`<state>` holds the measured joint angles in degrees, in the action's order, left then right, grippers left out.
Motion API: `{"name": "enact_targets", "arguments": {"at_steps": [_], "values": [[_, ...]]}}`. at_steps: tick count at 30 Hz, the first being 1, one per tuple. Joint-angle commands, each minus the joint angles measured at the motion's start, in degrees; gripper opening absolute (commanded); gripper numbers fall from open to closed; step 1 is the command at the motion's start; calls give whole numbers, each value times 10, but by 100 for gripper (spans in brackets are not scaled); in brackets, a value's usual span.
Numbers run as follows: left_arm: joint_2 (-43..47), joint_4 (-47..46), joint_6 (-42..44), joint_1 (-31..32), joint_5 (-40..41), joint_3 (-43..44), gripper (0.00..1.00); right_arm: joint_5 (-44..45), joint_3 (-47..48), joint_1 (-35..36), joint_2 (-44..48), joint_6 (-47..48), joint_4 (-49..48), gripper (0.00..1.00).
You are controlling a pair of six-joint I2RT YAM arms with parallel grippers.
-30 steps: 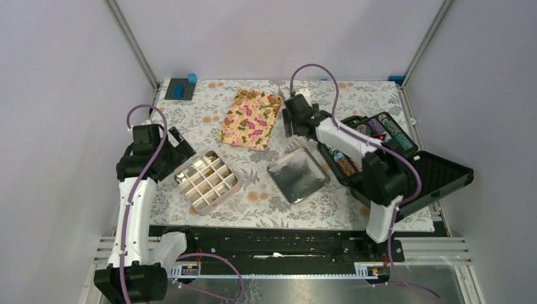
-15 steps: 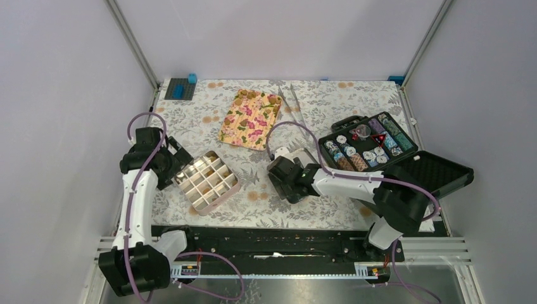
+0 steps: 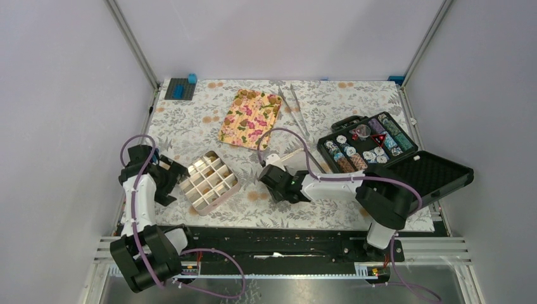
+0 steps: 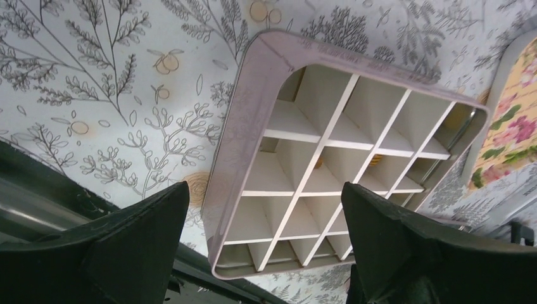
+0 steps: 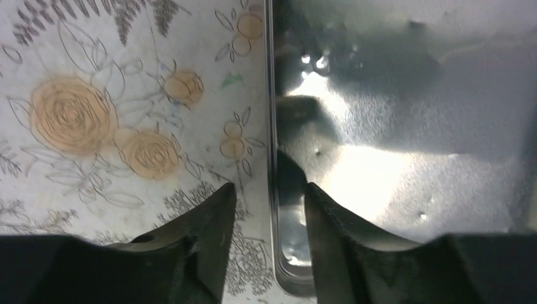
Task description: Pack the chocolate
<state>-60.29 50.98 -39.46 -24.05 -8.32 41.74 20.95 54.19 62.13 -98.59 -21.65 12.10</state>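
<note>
The pink divided tin (image 3: 209, 182) (image 4: 244, 126) stands left of centre. Chocolate shows only as small golden bits (image 4: 379, 159) behind the tin's dividers. The rest of it is hidden. My left gripper (image 3: 172, 180) (image 4: 265, 190) is open wide, and the tin's near corner lies between its fingers without touching them. The silver lid (image 5: 392, 126) lies flat to the right, mostly under my right arm in the top view. My right gripper (image 3: 273, 183) (image 5: 271, 188) is low and narrowly open astride the lid's rim, with one finger over the cloth and one inside the lid.
A floral tray (image 3: 250, 118) lies at the back centre, with tweezers (image 3: 294, 104) beside it. An open black case (image 3: 367, 142) of striped chips stands at the right, its lid (image 3: 437, 174) folded out. Blue blocks (image 3: 182, 87) sit at the back left corner.
My right arm swung from the back, beside the floral tray, down to the silver lid's near-left edge. My left arm drew back toward the near left, and its gripper is now at the tin's left corner.
</note>
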Motion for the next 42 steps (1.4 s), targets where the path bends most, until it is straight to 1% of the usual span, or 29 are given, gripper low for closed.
{"name": "enact_targets", "arguments": {"at_steps": [1, 4, 5, 6, 10, 14, 16, 20, 22, 25, 28, 30, 31, 33, 35, 37, 39, 40, 41, 42], "values": [[-2, -70, -24, -11, -8, -5, 99, 25, 23, 2, -32, -20, -12, 42], [-2, -135, -14, -10, -49, -27, 99, 17, 15, 2, -26, -34, -11, 16], [-11, -143, -4, -10, -68, -28, 99, 16, 14, 2, -19, -39, -5, 6], [-22, -147, 4, -9, -86, -27, 99, 13, 16, 2, -12, -41, 3, 0], [-50, -159, 26, 4, -122, -24, 99, -2, 21, 2, 40, -40, 20, 0], [-58, -164, 23, 45, -108, -20, 99, -25, 48, 2, 95, -29, 40, 0], [-65, -170, 16, 80, -95, -20, 99, -37, 73, 2, 119, -23, 53, 0], [-67, -210, -28, 168, -84, -37, 99, -41, 121, 2, 165, -17, 59, 0], [-66, -215, -43, 203, -75, -33, 99, -43, 144, 1, 187, -20, 59, 0], [-45, -180, -42, 237, -49, -5, 99, -53, 167, 0, 212, -25, 50, 0], [-4, -108, -15, 237, -10, 56, 99, -76, 182, -3, 233, -30, 30, 0], [19, -66, 8, 238, 15, 109, 99, -125, 181, -21, 245, -42, 2, 0], [29, -53, 18, 238, 18, 146, 99, -162, 176, -35, 251, -54, -19, 0], [46, -49, 48, 238, -3, 186, 99, -260, 161, -74, 260, -85, -88, 0], [59, -60, 69, 238, -38, 211, 99, -341, 153, -111, 261, -116, -138, 0], [68, -88, 81, 238, -82, 216, 99, -402, 152, -138, 257, -136, -169, 0], [74, -114, 90, 238, -137, 212, 99, -489, 155, -161, 252, -156, -195, 0], [77, -130, 95, 238, -182, 209, 99, -537, 158, -172, 248, -166, -208, 0], [81, -147, 107, 237, -228, 204, 96, -574, 158, -184, 245, -177, -218, 0], [86, -173, 113, 238, -291, 199, 95, -605, 154, -189, 246, -189, -235, 0]]}}
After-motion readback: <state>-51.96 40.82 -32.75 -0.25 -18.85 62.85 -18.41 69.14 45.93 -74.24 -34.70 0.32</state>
